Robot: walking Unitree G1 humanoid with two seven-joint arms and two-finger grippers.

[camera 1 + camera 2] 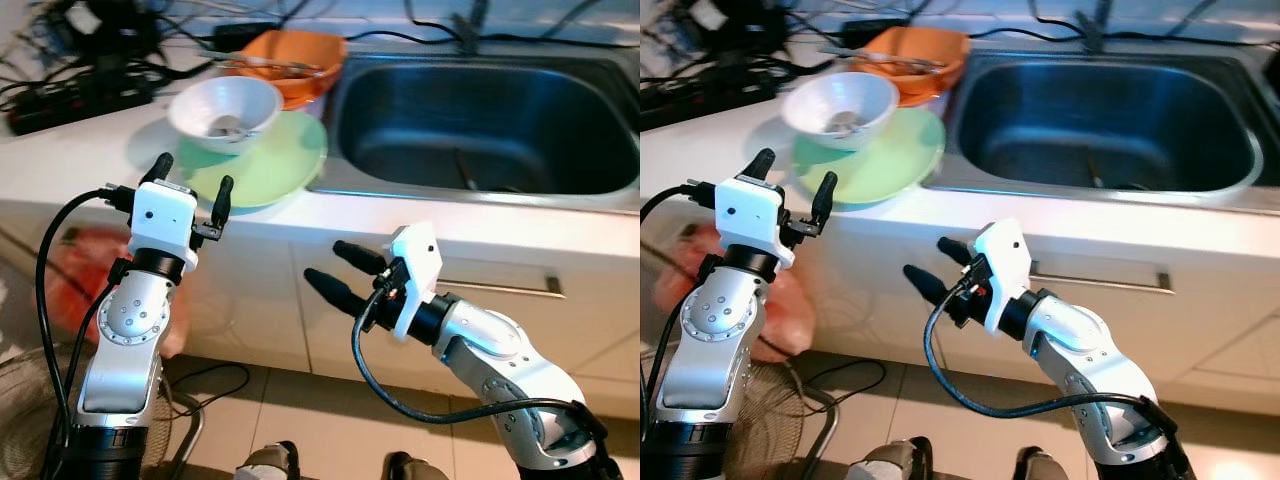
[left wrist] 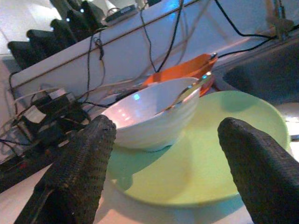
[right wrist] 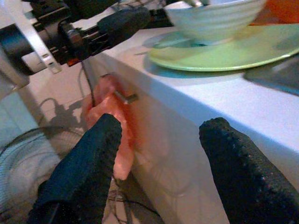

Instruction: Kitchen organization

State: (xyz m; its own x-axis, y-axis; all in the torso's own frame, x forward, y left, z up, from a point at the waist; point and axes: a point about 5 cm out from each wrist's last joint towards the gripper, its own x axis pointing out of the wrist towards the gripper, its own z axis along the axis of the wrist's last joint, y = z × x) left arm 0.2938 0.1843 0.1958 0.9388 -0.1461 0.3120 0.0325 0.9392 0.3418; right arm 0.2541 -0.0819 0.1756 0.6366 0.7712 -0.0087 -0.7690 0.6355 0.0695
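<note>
far left on the white countertop (image 1: 70, 160) sits a tangle of black cables and a power strip (image 1: 80, 95), not part of the job afaict. next over, the left gripper (image 1: 192, 187) is raised at the counter edge, fingers spread apart w/ nothing between them, aimed at the dish stack; in the left wrist view the round pale green plate (image 2: 201, 168) and the white ribbed ceramic bowl (image 2: 149, 116) sit framed between its two black fingers (image 2: 79, 163). judging from that, the step in hand is the approach to the dishes, nothing grasped yet. the bowl rests on the plate's far-left part and holds a metal spoon (image 1: 232, 127) plus what looks like a bit of residue; behind it an orange plastic bowl (image 1: 295, 62) holds some utensils, can't tell exactly what. plate overhangs slightly toward the sink rim. next move prob calls for reaching fwd over the counter edge and closing on the bowl rim or plate edge, keeping it level so the spoon doesn't slide out. right of the stack, the stainless steel sink basin (image 1: 480, 120) looks mostly empty, a dark thin item lying at the bottom, unclear what. lower down, the right gripper (image 1: 345, 275) hangs in front of the white cabinet drawer (image 1: 520, 300), below counter level, fingers also apart and holding nothing, pointing left toward a pinkish-orange bag (image 3: 110, 121) by the cabinet.
</note>
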